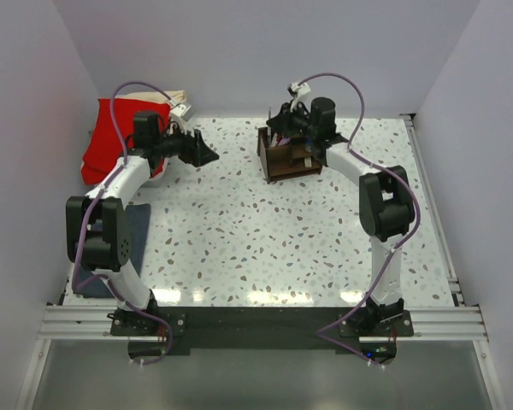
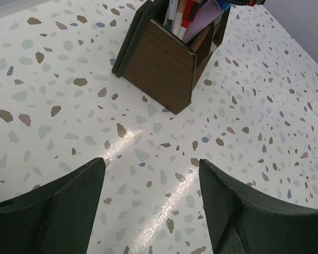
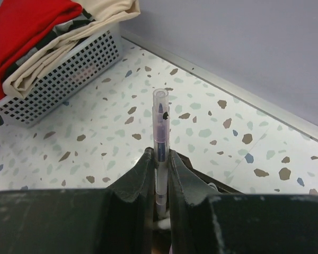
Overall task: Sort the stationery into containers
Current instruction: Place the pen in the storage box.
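The dark brown wooden organizer point(image 1: 286, 155) stands at the back middle of the table; in the left wrist view point(image 2: 164, 66) it holds several pens and a purple sheet. My right gripper point(image 1: 284, 122) hovers over its far end, shut on a clear pen with a purple barrel point(image 3: 160, 127) that points away from the fingers point(image 3: 143, 174). The organizer's edge shows just under them. My left gripper point(image 1: 203, 154) is open and empty, well above the table left of the organizer, its fingers point(image 2: 69, 196) wide apart.
A white mesh basket point(image 3: 69, 69) with red cloth point(image 1: 103, 149) and beige cloth sits at the back left corner. A folded blue-grey cloth point(image 1: 137, 235) lies by the left arm's base. Walls close the back and both sides.
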### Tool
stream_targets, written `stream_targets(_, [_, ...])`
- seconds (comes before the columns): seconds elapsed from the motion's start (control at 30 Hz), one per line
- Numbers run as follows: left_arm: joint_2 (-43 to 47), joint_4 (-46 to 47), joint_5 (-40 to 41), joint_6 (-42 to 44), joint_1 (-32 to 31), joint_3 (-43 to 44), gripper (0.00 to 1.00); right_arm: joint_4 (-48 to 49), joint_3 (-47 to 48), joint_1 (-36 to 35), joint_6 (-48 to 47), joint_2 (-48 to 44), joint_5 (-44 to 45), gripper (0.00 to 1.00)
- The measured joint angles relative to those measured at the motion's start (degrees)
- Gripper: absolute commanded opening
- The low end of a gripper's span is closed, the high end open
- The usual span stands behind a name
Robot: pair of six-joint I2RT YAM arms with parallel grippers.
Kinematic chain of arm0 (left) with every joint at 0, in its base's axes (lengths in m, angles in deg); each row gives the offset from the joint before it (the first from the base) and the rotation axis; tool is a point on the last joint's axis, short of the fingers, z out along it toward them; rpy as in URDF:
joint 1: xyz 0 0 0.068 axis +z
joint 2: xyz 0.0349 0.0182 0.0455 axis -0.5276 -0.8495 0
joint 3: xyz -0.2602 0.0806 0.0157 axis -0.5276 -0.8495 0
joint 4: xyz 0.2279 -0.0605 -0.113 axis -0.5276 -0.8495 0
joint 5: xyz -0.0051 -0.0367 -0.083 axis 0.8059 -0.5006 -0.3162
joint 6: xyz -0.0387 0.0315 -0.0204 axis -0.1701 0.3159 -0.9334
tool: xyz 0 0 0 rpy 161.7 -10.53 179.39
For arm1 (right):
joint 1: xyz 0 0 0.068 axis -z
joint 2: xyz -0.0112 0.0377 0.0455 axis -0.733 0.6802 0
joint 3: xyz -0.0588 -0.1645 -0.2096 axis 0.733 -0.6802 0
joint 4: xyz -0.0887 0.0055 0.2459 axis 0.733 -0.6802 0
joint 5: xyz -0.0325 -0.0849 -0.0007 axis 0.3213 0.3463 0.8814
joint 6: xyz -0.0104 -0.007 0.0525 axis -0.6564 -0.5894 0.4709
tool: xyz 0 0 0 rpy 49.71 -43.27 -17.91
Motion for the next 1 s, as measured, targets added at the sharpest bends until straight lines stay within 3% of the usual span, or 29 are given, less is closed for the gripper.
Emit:
stream_targets(0.13, [0.0, -0.07, 0.0, 0.0, 0.0, -0.28, 0.77, 0.52, -0.02, 0.04, -0.07, 0.07, 0.0, 0.07])
stream_targets(0.3, [0.0, -0.33, 0.02, 0.0, 0.0, -1.14, 0.77, 1.05, -1.46, 0.09, -0.26, 0.0, 0.2, 0.29])
stream_targets(0.7, [0.11, -0.22, 0.0, -0.02, 0.0, -3.15, 0.77, 0.52, -5.09, -0.17, -2.58, -1.6, 2.58, 0.45])
stream_targets(0.9, [0.66, -0.04, 0.0, -0.04, 0.0, -3.69, 0.77, -6.16, -5.64, -0.13, -5.81, -5.95, 5.2, 0.52])
stream_targets(0.93, [0.83, 0.04, 0.07, -0.02, 0.0, -3.67, 1.0, -7.85, -5.77, -0.09, -6.56, -7.41, 6.03, 0.54])
stream_targets(1.0, [1.16, 0.15, 0.46, -0.15, 0.0, -3.56, 1.0, -11.65, -5.79, 0.09, -7.85, -10.64, 7.72, 0.62])
